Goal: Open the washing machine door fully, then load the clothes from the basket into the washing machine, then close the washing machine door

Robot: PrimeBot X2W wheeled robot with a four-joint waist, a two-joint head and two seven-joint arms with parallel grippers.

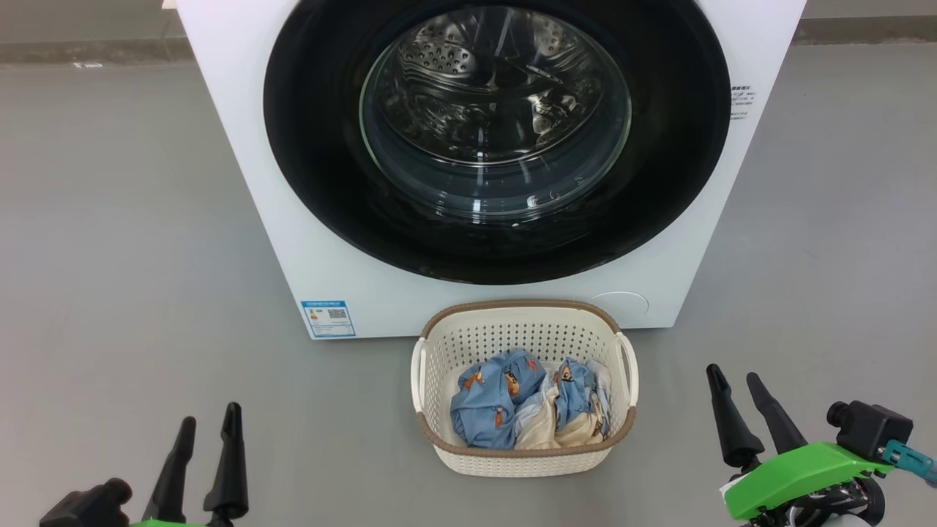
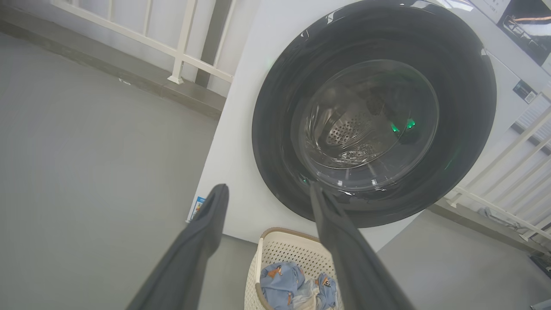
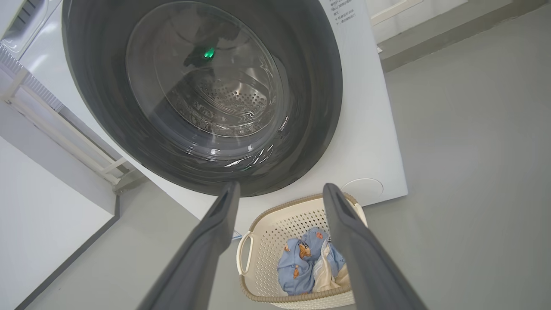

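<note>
The washing machine door [image 1: 498,139] was shut flush against the front of the washing machine [image 1: 241,183], so the step in hand was judged to be the first 1: opening it fully. Neither arm had reached it. The left gripper [image 1: 211,414] sat low at the left and the right gripper [image 1: 732,373] low at the right, both well apart from the door, each with its 2 fingers spread wide and holding nothing.

No handle or catch could be made out on the glossy black rim, so the side on which it opened could not be told. To do the step well, 1 finger would probably need to hook behind the rim's free edge. The pull should then follow the door's arc rather than run straight back, and carry on until the door stood wide and left the opening unblocked. The rim looked slick, so a shallow hook might slip off.

The basket [image 1: 520,306] stood on the floor just in front of the machine, below the door and between the 2 grippers. The clothes [image 1: 512,406] lay bunched in its bottom, blue with cream parts, well under its rim. Through the glass, the steel drum appeared to hold nothing.
</note>
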